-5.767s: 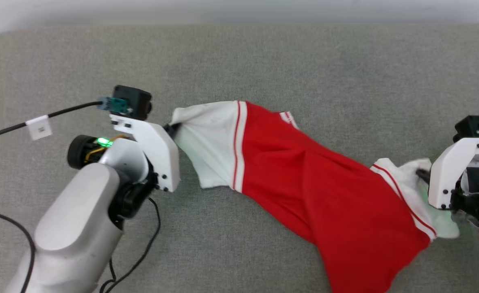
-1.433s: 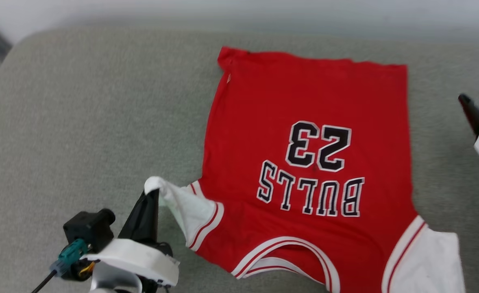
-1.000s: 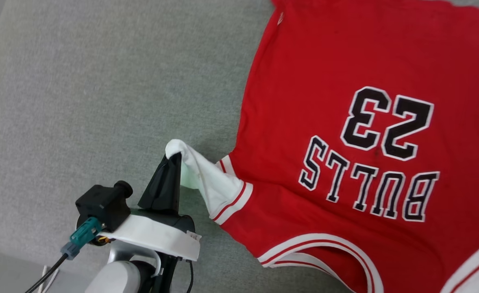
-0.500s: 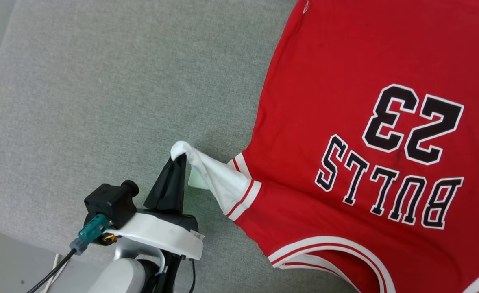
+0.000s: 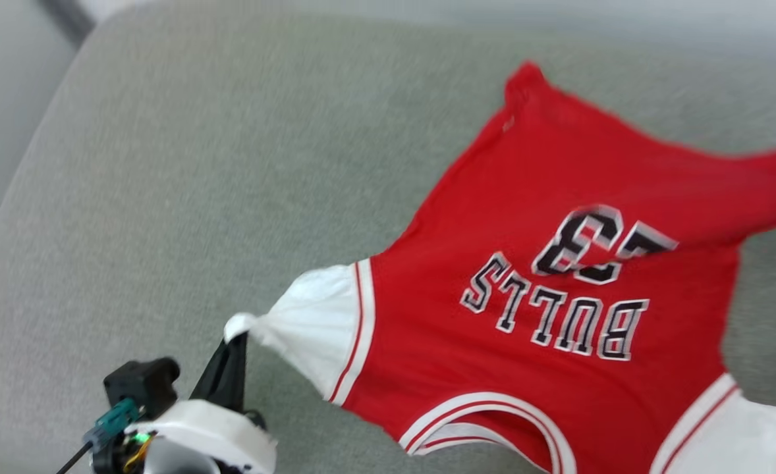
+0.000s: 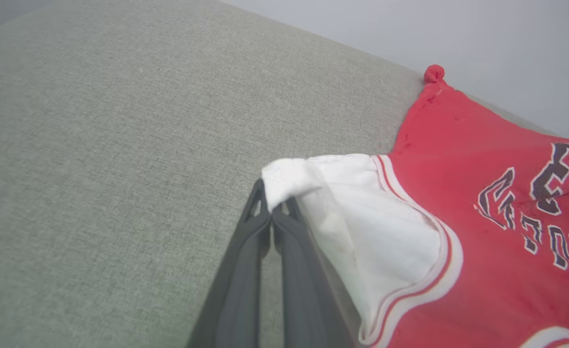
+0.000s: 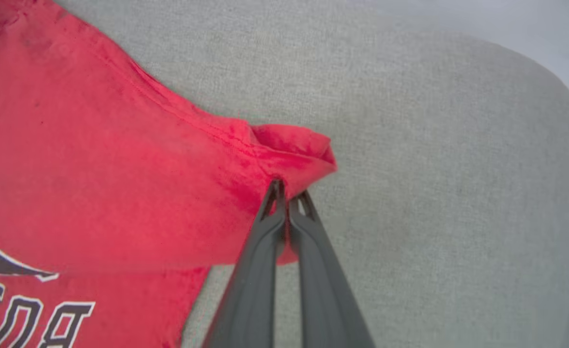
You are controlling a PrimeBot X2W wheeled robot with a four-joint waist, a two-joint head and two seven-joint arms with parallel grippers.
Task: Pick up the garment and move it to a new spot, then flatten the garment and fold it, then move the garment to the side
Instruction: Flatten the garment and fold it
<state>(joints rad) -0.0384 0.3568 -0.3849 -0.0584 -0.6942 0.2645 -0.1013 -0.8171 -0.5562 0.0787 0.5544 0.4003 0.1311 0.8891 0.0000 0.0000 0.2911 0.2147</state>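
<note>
Holding the garment (image 5: 526,184) by two opposite corners over the grey fabric bench (image 5: 164,164), print up, neckline nearest me. It spreads right of my left claw (image 5: 238,342) and left of my right claw (image 7: 287,193). Most of it lies on the bench, but the hem side toward the right claw is lifted and a fold hides part of the number (image 5: 592,250).

The white sleeve (image 5: 315,316) is drawn to a point at the left claw's tips, which are pressed together pinching the cuff. My read: that anchors the near side.

The red hem corner (image 7: 294,145) bunches just beyond the right claw's tips, which are also pressed together and pinching it. I judge this diagonal hold is for tugging the cloth flat or starting a fold.

The other sleeve (image 5: 744,434) lies loose, well apart from both claws.
</note>
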